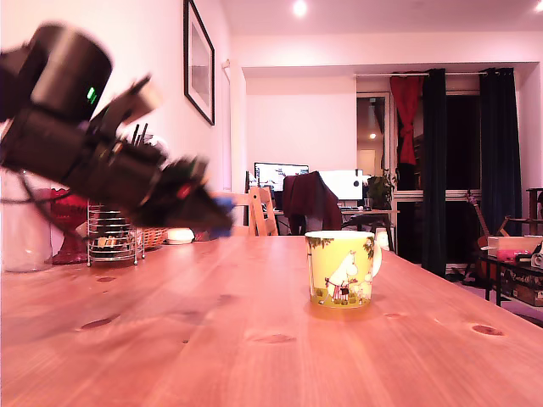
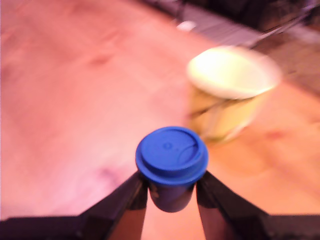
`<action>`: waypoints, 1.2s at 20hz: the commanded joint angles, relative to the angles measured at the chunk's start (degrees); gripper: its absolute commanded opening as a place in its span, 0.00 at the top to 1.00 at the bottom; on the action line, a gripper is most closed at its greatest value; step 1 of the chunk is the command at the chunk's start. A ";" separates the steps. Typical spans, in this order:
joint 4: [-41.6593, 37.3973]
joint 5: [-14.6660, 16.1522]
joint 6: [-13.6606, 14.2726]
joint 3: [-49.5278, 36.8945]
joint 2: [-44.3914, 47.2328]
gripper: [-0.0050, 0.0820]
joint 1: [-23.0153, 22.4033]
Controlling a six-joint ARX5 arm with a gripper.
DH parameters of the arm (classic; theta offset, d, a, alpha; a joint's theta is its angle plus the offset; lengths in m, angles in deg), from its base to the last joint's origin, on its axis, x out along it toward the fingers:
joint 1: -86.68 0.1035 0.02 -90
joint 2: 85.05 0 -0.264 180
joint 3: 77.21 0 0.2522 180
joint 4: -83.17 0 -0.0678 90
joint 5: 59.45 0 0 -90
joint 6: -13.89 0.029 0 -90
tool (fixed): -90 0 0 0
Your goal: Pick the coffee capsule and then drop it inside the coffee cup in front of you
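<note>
Coffee capsule (image 2: 171,159), blue, flared rim facing the wrist camera, sits clamped between the gripper (image 2: 171,192) fingers; the coffee cup (image 1: 342,268) stands upright, interior indistinct.

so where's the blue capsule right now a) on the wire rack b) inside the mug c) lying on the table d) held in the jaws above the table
d: the wrist view shows the blue capsule pinched between the jaws, with the mug apart from it.

Knotty wooden table (image 1: 254,339), glossy ceramic coffee cup (image 1: 341,270), smooth blue capsule (image 2: 172,159)
</note>
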 commanded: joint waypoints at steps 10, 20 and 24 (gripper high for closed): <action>0.24 2.49 -1.97 -0.98 -0.44 0.74 -3.32; -0.39 3.19 -2.95 -0.96 -0.46 0.74 -4.22; 0.09 2.93 -2.95 0.24 -0.46 0.74 -5.20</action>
